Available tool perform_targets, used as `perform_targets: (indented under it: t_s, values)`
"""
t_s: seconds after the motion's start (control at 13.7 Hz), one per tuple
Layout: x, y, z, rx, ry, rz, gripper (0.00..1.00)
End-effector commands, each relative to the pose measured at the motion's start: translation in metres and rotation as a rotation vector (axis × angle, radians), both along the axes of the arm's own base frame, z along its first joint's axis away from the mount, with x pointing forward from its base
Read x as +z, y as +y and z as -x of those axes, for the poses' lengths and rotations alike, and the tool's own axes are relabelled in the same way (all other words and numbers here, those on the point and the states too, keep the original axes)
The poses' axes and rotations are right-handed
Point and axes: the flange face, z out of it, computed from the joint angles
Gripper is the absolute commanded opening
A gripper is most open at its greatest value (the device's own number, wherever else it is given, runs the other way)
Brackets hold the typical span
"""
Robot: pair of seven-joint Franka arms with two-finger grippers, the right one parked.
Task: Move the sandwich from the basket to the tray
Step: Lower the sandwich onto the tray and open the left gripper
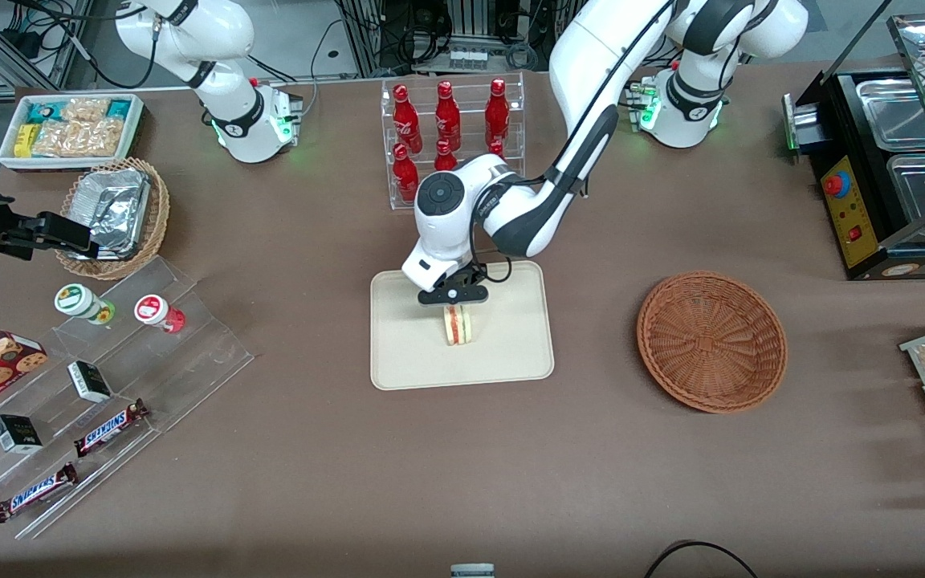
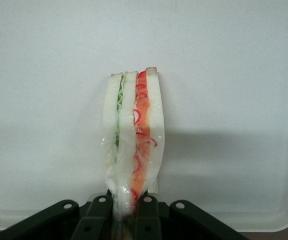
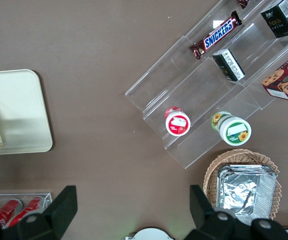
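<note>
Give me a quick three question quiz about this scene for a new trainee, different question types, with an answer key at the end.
1. True or false: the basket holds nothing.
2. What is the gripper shut on? A) bottle B) sandwich C) candy bar
3. Fill in: the sandwich is held edge-up over the ____.

Key: 1 true. 2 B: the wrist view shows the fingers pinching the sandwich at one end. 3 tray; whether it touches the tray cannot be told.
</note>
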Motion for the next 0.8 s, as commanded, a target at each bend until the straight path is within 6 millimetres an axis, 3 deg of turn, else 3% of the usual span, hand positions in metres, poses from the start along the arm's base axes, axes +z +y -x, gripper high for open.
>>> perform_targets:
  t_s: [0.0,0.15,0.37,0.59,0.73]
  values:
    - [-0.002,-0.002,0.000,0.020,0.002,0.001,0.20]
    - [-0.003,-0.003,0.001,0.009,0.003,-0.002,0.98]
    - [0.017,-0.004,-0.006,0.025,-0.015,0.019,1.00]
    - [0.078,0.004,-0.011,0.042,-0.037,0.035,1.00]
    - [0.125,0.019,-0.014,0.058,-0.047,0.024,1.00]
